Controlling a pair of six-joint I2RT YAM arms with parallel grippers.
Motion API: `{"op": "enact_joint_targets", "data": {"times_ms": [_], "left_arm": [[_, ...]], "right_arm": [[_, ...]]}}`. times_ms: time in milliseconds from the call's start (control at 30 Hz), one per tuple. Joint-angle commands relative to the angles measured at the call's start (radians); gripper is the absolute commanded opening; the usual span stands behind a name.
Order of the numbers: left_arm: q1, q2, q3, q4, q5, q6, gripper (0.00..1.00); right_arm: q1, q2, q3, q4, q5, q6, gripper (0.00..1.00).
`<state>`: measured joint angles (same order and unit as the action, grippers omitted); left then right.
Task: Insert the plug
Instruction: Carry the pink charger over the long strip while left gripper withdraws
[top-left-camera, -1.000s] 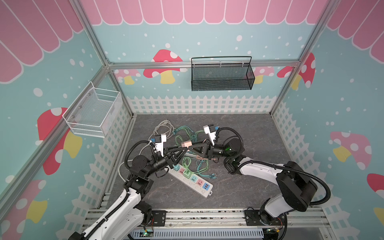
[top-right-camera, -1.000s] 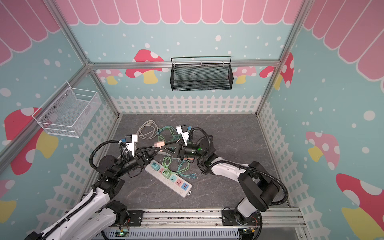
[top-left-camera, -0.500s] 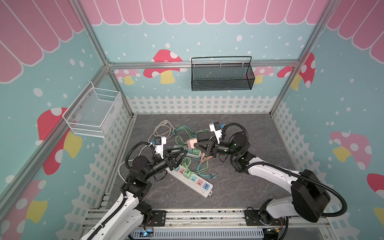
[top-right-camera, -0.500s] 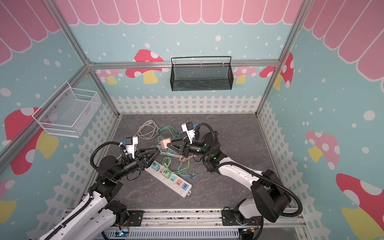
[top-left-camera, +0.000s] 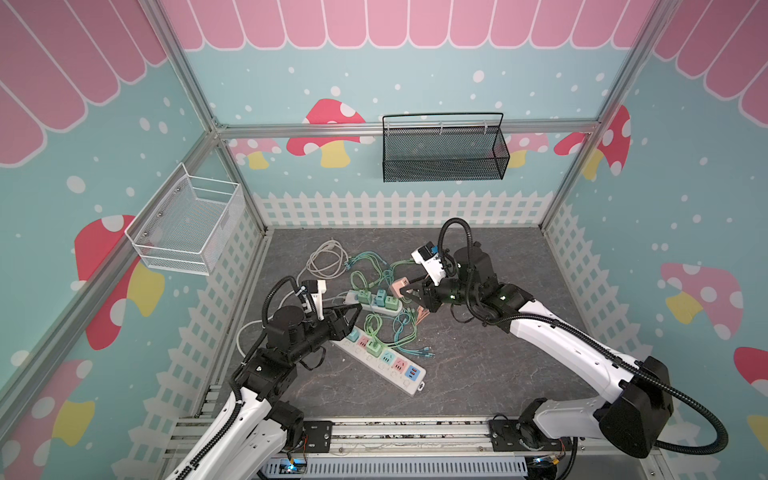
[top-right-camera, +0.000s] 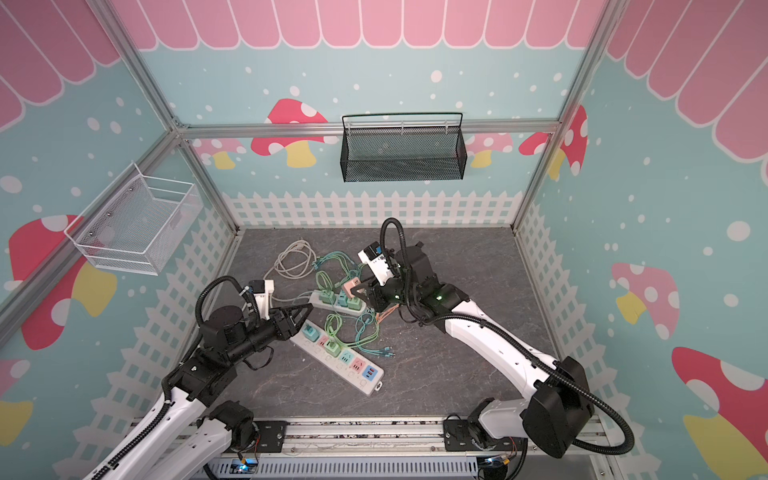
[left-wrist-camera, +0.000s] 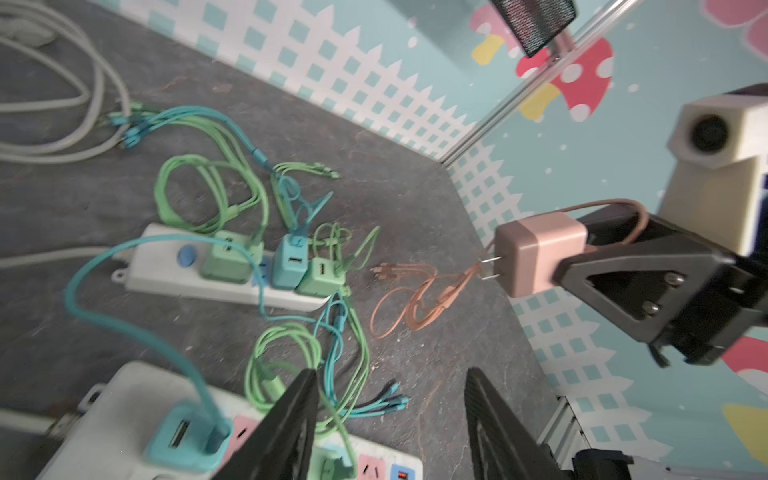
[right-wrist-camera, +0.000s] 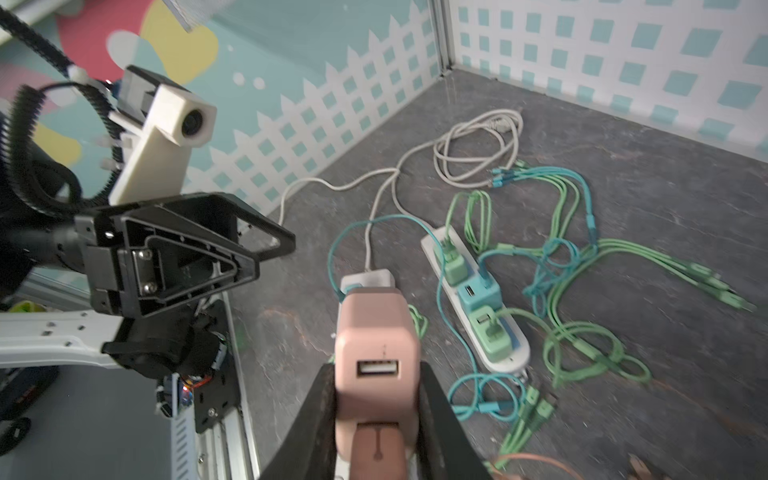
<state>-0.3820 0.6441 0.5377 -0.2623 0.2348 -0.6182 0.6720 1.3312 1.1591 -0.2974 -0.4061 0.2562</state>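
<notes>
Black mesh basket (top-left-camera: 442, 164) hangs on back wall rail. White wire basket (top-left-camera: 224, 226) fixed to left wall. Grey cord (top-left-camera: 326, 262) lies coiled on dark tabletop (top-left-camera: 490, 374), near back-left corner.

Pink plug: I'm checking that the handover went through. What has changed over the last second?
The left end effector opened and let go of the pink plug. The right end effector, shut on the plug throughout, carried it off to the right in both top views, clear of the left one. The long power strip and the short power strip stayed where they were.
</notes>
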Motion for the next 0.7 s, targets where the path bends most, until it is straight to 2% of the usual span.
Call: {"op": "enact_joint_targets", "data": {"times_ms": [0,300,467,667], "left_arm": [[-0.001,0.007,-0.003,-0.159,-0.15,-0.022,0.54],[0.007,0.049,-0.071,-0.205,-0.24,-0.096,0.52],[0.015,0.069,-0.098,-0.224,-0.288,-0.122,0.51],[0.035,0.11,-0.128,-0.188,-0.259,-0.107,0.5]], "right_arm": [[-0.002,0.013,0.048,-0.187,0.085,-0.118,0.06],[0.032,0.054,0.08,-0.352,0.099,-0.161,0.03],[0.078,0.075,0.061,-0.388,0.087,-0.165,0.02],[0.115,0.087,0.023,-0.364,0.06,-0.167,0.01]]}}
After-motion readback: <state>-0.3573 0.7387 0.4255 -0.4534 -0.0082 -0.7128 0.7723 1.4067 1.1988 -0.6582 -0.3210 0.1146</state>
